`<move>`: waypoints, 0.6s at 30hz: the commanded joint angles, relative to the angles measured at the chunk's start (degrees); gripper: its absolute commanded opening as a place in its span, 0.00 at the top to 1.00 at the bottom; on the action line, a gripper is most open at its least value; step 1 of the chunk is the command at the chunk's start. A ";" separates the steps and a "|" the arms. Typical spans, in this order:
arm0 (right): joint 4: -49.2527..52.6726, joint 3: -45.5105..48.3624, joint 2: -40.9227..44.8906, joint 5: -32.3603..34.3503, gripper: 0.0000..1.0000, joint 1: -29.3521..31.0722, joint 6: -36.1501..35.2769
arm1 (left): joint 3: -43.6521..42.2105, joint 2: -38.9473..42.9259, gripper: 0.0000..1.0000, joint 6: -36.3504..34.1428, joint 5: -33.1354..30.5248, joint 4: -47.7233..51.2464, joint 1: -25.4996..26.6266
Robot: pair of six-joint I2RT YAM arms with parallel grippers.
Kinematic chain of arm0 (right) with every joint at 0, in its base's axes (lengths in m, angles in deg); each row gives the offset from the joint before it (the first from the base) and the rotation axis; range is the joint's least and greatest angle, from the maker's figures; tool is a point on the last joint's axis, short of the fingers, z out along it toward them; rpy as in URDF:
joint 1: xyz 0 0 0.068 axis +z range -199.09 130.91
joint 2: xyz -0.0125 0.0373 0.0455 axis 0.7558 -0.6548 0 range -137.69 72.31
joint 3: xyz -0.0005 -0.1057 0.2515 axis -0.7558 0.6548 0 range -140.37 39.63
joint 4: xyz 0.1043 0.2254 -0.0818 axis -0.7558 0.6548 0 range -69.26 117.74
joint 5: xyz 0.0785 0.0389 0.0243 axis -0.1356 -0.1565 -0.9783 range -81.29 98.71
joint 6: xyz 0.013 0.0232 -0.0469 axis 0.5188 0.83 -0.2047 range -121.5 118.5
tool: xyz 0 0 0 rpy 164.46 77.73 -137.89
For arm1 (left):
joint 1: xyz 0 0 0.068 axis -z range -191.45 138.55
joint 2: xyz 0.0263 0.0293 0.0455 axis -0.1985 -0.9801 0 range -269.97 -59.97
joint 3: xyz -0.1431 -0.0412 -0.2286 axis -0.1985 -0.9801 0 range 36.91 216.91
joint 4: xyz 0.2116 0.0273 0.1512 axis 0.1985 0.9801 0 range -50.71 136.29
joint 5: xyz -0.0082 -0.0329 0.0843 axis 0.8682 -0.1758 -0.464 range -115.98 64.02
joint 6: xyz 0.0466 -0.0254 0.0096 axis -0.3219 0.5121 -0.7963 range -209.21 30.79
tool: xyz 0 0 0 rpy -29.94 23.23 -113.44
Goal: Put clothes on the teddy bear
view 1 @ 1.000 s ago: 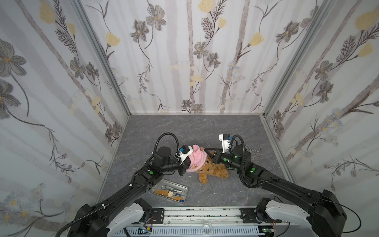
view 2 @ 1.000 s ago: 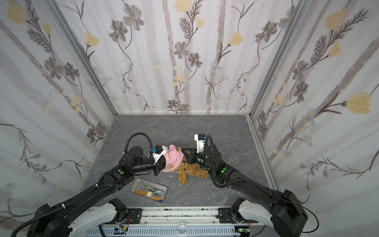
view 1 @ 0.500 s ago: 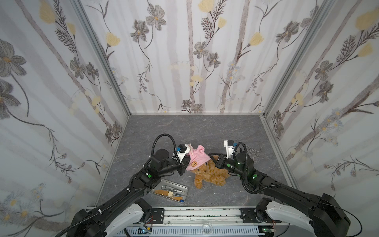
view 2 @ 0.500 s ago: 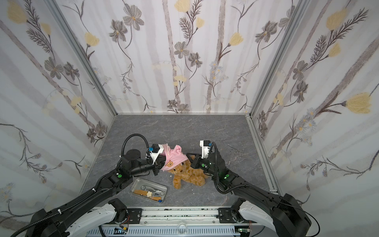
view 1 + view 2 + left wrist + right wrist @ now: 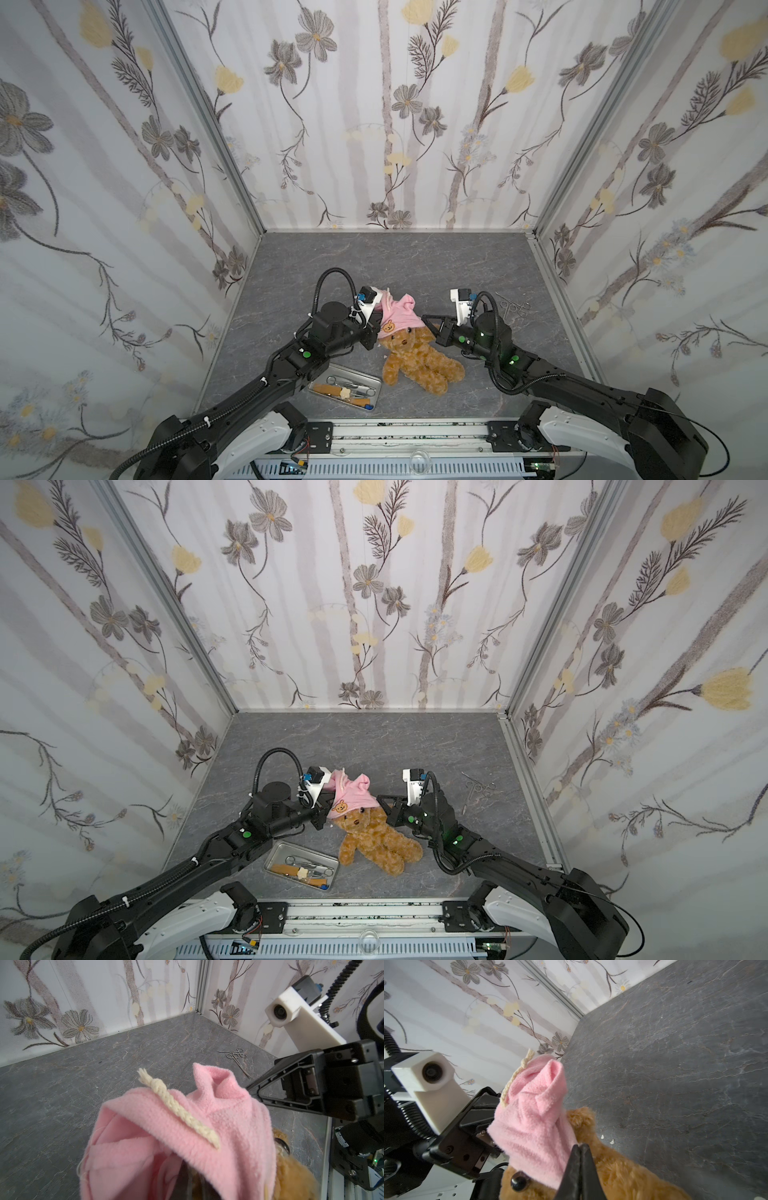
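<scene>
The teddy bear (image 5: 419, 359) (image 5: 376, 839) is held up off the grey floor between my grippers, legs toward the front. A pink hooded shirt (image 5: 397, 318) (image 5: 353, 796) with a bear-face print sits over the top of its head, above the eyes. My left gripper (image 5: 375, 330) (image 5: 326, 812) is shut on the shirt's left hem. In the left wrist view the shirt (image 5: 207, 1122) drapes over that gripper (image 5: 193, 1184) and hides most of it. My right gripper (image 5: 424, 319) (image 5: 379, 799) (image 5: 580, 1147) is shut on the right hem, against the bear's head (image 5: 623, 1176).
A metal tray (image 5: 376, 388) (image 5: 274, 856) with small tools lies at the front, left of the bear. Steel forceps (image 5: 513, 307) (image 5: 478, 789) (image 5: 236, 1056) lie to the right behind my right arm. Flowered walls close the floor on three sides.
The bear has swung round so its face and body now show below the shirt, legs toward the front. The shirt's print has turned into view. Both grippers stay shut on the hem.
</scene>
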 commanded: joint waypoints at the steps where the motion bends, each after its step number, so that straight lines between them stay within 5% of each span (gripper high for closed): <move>1: 8.99 -4.23 -3.23 7.29 1.00 -0.89 -5.21 | 0.90 0.55 1.00 3.85 -6.63 -2.68 -0.64; 3: 10.44 -8.69 -5.79 4.42 0.98 -0.86 -8.99 | 1.20 0.60 1.00 5.58 -5.77 -2.68 -0.71; 6: 13.93 -13.43 -6.22 0.91 0.77 -0.90 -15.25 | 0.97 0.59 1.00 9.06 -7.02 -2.67 -0.60; 12: 21.60 -12.16 3.62 6.29 0.55 1.96 -25.78 | 1.67 -0.75 1.00 21.09 -8.50 -3.19 -0.38; 18: -0.15 -2.48 6.01 3.97 0.57 13.12 -18.70 | 2.53 -2.82 1.00 31.65 -7.69 -4.16 0.79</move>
